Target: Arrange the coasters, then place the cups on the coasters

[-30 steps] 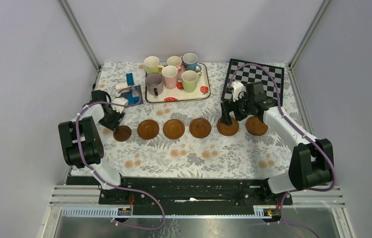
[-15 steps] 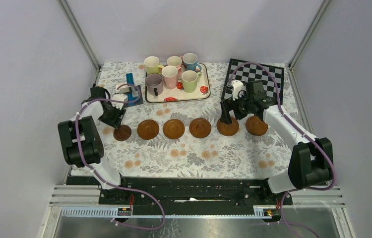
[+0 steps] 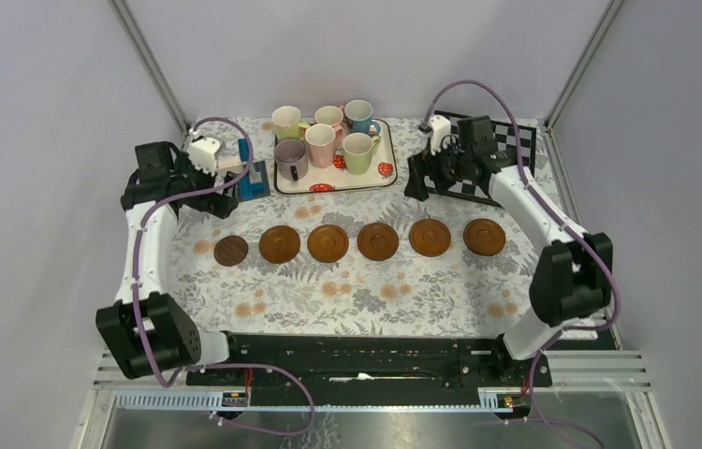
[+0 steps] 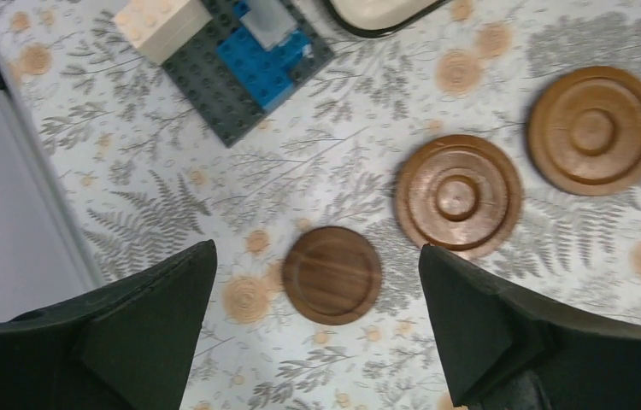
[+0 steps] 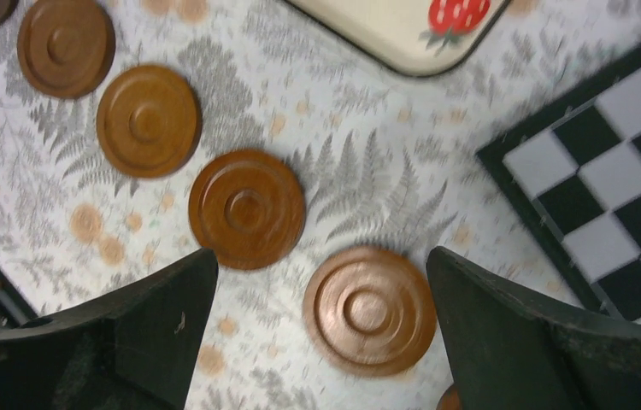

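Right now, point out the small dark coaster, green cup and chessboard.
small dark coaster [image 4: 332, 274], left wrist view, its centre.
green cup [image 3: 358, 159], top external view, its side wall.
chessboard [image 5: 612, 209], right wrist view, a middle square.

The top camera is looking down from above and behind the arms, taking in the whole tabletop [image 3: 366, 299] from well back. The left wrist camera is hanging close over the left side, facing straight down past the left end effector [image 4: 315, 252] at the small dark coaster [image 4: 332, 274]. The right wrist camera is looking down past the right end effector [image 5: 321, 252], catching the coasters [image 5: 247, 209], a tray [image 5: 402, 34] corner and the chessboard [image 5: 608, 196]. All three views are sharing coasters and tray.
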{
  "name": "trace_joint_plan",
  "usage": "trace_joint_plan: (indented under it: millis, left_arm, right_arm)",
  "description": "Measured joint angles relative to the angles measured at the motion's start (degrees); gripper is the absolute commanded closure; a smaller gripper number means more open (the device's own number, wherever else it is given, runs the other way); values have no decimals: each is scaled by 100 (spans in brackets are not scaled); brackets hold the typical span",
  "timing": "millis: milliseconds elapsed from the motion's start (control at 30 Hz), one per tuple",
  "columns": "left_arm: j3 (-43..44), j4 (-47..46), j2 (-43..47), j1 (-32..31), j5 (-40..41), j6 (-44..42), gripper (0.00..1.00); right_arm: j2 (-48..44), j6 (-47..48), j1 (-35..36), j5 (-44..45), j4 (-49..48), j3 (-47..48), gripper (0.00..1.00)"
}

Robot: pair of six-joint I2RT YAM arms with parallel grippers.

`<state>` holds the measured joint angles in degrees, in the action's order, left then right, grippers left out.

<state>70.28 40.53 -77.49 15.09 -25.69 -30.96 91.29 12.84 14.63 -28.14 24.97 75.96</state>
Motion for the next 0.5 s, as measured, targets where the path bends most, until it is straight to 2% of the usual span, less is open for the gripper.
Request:
trace_joint_plan:
  millis: [233, 500]
  left_arm:
    - [-535, 157, 476, -214, -654, 120, 1]
    - [-697, 341, 483, -496, -1285, 162, 1]
  right_arm:
    - [1425, 975, 26, -492, 186, 1744, 0]
    - [2962, 3296, 37, -1147, 555, 3335, 1]
